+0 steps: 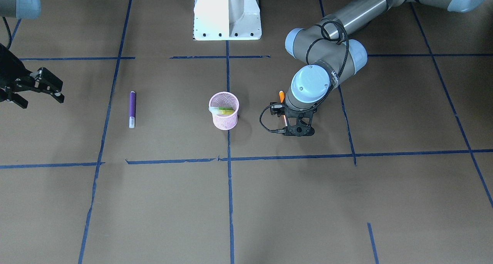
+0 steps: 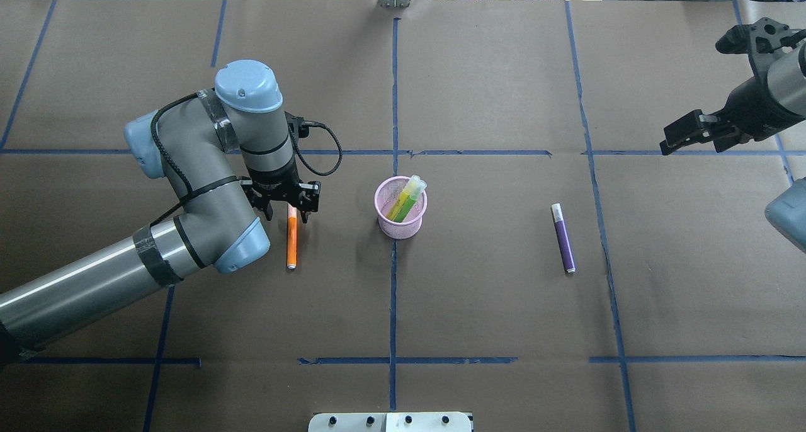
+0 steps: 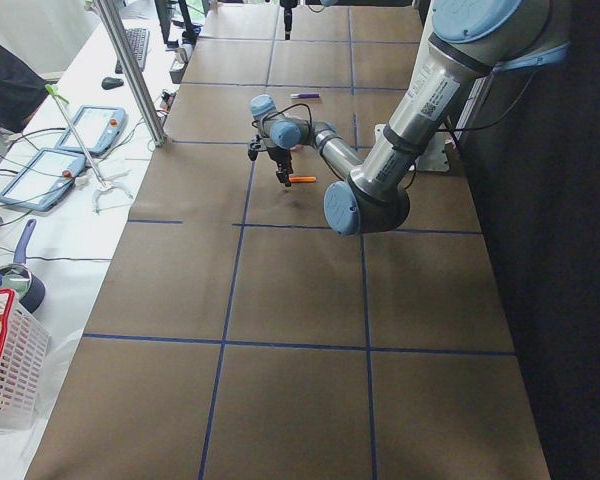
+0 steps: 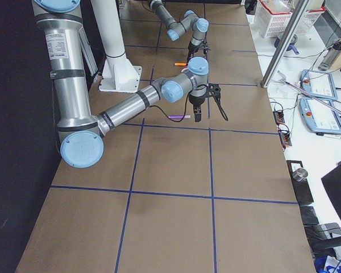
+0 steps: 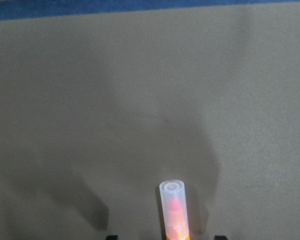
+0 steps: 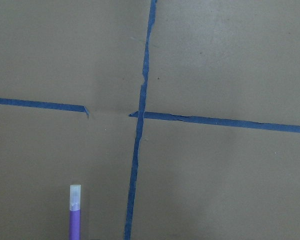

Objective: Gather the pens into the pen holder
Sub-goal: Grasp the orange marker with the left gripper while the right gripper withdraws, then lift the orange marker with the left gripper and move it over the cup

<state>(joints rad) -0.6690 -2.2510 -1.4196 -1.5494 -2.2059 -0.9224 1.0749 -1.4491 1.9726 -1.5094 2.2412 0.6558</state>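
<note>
Orange pen (image 2: 291,243) lies flat on the table, its long axis running from the robot's side toward the far side, with the capped end pointing away from the robot. The left gripper (image 2: 288,213) stands straight down over that capped end. In the left wrist view a fingertip (image 5: 112,237) shows at each side of the cap with clear gaps between, so the jaws straddle the barrel across its axis, parted and not yet pinching. The hold would likely land near the cap rather than at mid-length, so the pen may droop when lifted. The holder (image 2: 397,227) stands near, on the gripper's right, with the green pen (image 2: 406,199) already leaning inside. The purple pen (image 2: 563,238) lies on the holder's other side, roughly parallel to the orange one. The right gripper (image 1: 41,101) hangs well apart from it with its jaws spread and nothing between them.
</note>
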